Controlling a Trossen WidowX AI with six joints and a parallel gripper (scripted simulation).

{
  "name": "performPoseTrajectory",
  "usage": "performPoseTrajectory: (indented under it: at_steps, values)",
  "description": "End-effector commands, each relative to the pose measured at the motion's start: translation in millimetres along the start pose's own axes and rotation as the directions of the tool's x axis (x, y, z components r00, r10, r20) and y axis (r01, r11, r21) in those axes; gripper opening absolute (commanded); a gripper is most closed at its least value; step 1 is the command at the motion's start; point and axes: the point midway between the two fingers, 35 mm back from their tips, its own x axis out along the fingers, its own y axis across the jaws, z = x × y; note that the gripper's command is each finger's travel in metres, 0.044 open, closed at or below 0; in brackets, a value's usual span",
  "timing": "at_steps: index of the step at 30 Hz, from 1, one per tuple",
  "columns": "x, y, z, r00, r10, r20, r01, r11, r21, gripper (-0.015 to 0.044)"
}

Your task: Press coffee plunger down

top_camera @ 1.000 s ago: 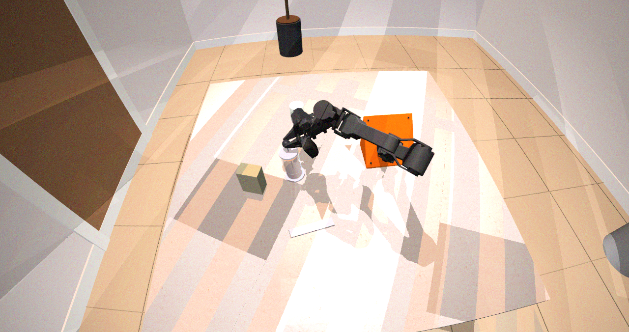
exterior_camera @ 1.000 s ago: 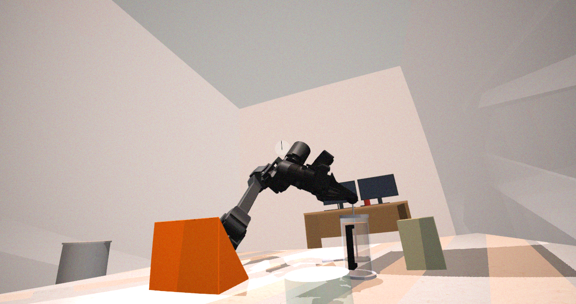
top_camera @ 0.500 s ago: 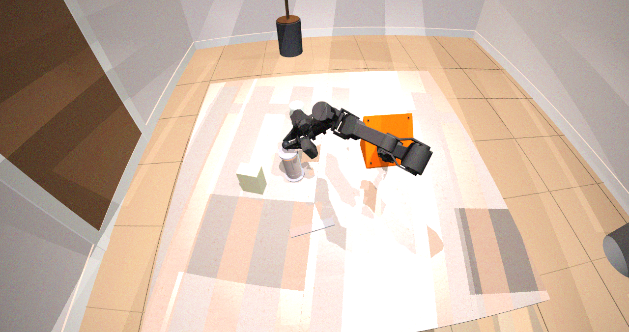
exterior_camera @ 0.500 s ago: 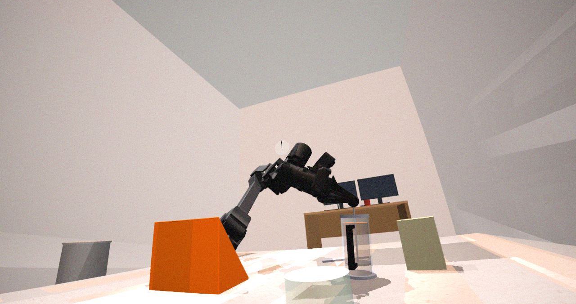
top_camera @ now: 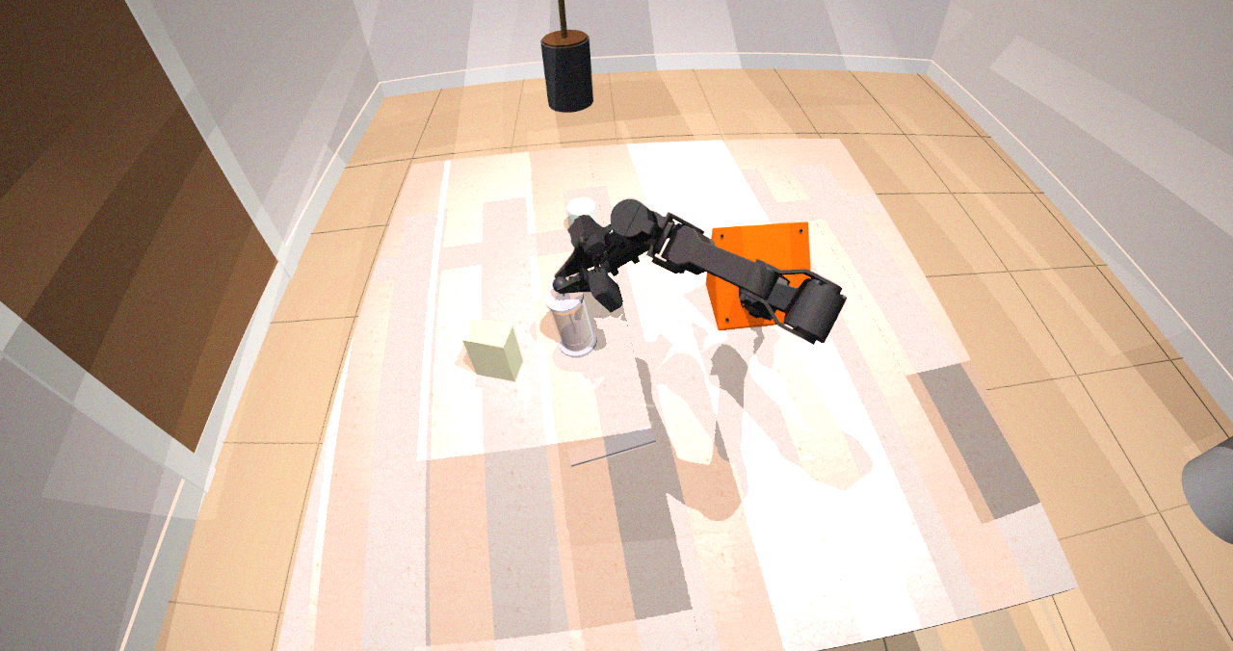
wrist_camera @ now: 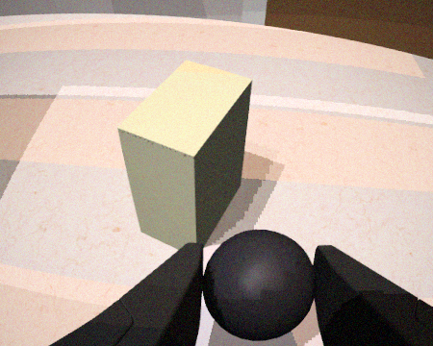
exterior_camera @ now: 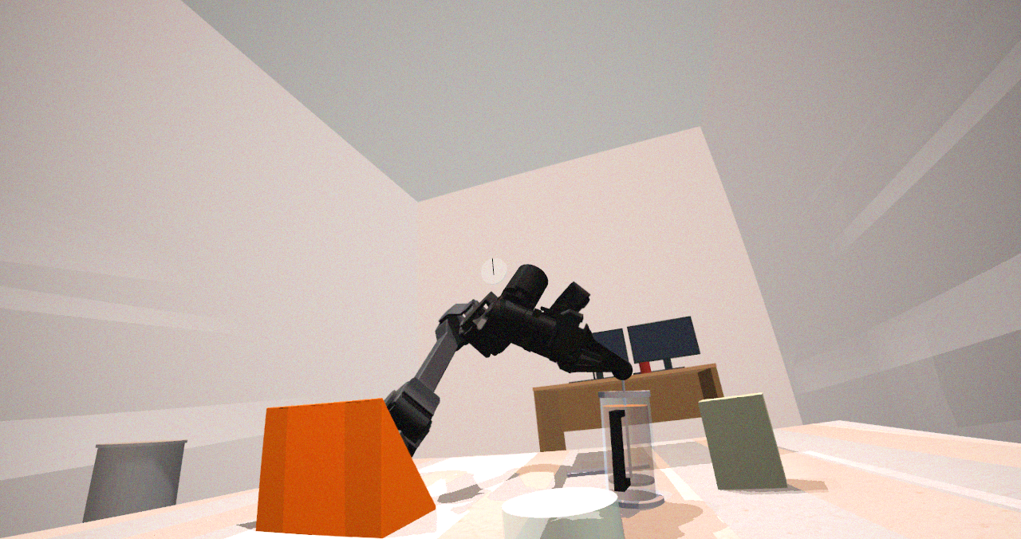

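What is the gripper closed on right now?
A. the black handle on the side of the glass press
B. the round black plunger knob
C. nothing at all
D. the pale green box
B: the wrist view shows the round black plunger knob sitting between the two dark fingers of the gripper, while the pale green box stands apart beyond it.
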Motion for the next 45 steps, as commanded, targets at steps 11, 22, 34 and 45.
performPoseTrajectory:
  at_steps: [11,22,34,45]
  values:
    - [0.2,-0.3,0.1,1.000,0.001,-0.001,-0.001,1.000,0.001,0.0115]
    - [0.2,-0.3,0.1,1.000,0.001,-0.001,-0.001,1.000,0.001,0.0299]
    - [-9.5,-2.9,15.5,1.000,-0.004,-0.010,0.004,1.000,0.002,0.0440]
    - [-51.2,2.2,61.3,1.000,0.003,-0.016,-0.003,1.000,0.013,0.0440]
